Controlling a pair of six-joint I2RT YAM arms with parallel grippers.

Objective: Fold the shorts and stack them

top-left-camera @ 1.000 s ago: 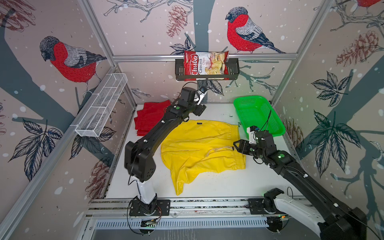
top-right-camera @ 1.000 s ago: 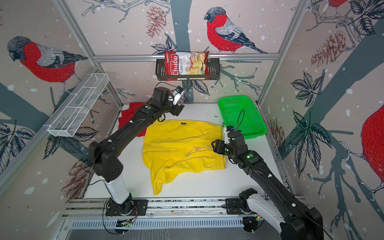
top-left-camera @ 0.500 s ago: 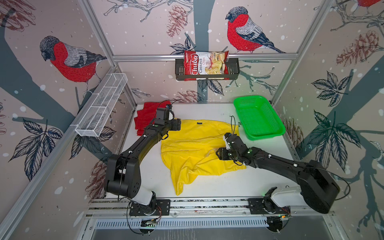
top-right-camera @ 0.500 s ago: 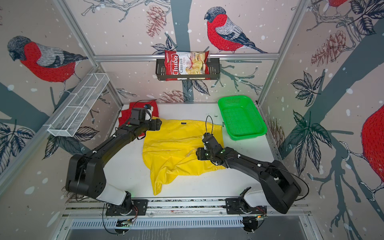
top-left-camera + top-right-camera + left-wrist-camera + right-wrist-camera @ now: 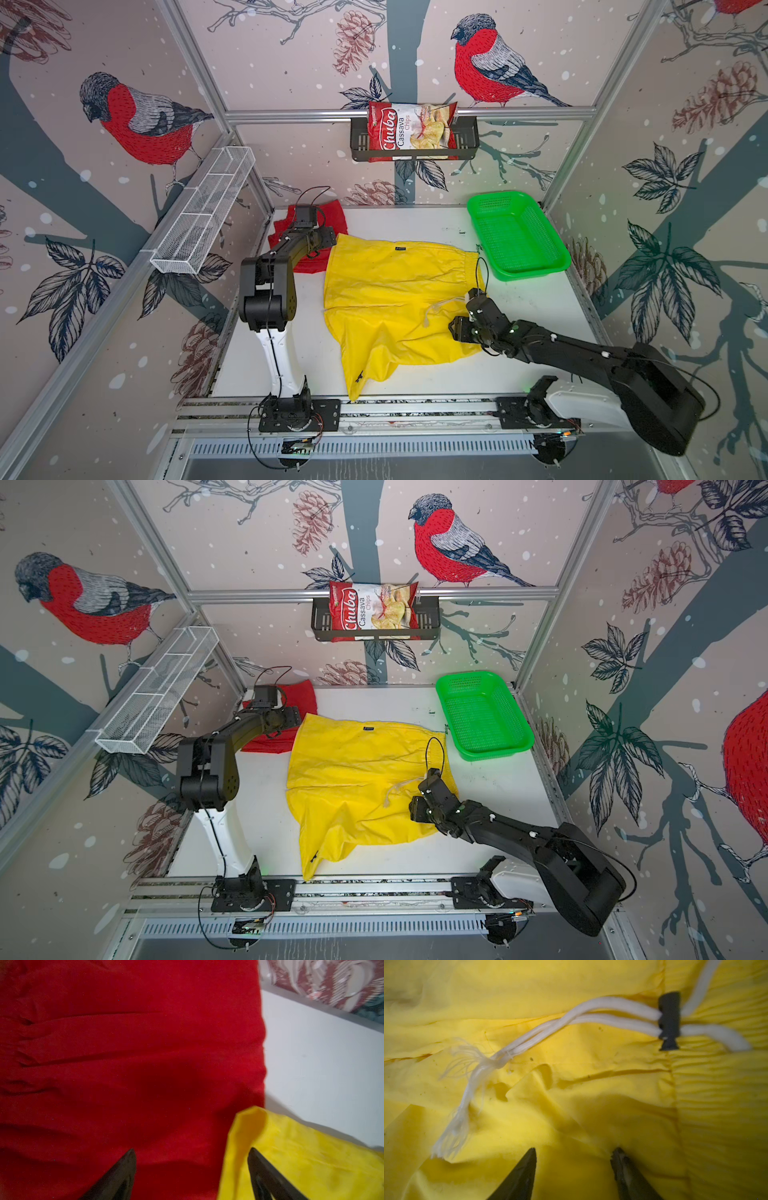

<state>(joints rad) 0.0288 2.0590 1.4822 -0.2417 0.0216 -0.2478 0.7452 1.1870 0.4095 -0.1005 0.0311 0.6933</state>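
Yellow shorts (image 5: 395, 299): spread over the middle of the counter (image 5: 415, 220), gathered waistband toward the green basket, one leg reaching the front edge.
Drawstring (image 5: 591, 1009): white with frayed ends, running through a black cord lock (image 5: 669, 1020) and lying on the yellow cloth.
Red shorts (image 5: 338, 218): rumpled in the far left corner, with the yellow shorts' corner lapping their edge.
Left tool (image 5: 192, 1149): jaws wide apart and gripping nothing, one finger over red cloth and one at the yellow corner.
Right tool (image 5: 575, 1149): jaws partly apart, low over rumpled yellow cloth near the drawstring, with nothing clamped.
Green basket (image 5: 528, 272): far right on the counter, its mesh floor in plain view.
Black wall rack (image 5: 359, 141): holds a Chuba chips bag (image 5: 409, 129).
White wire tray (image 5: 203, 216): fixed on the left wall rail.
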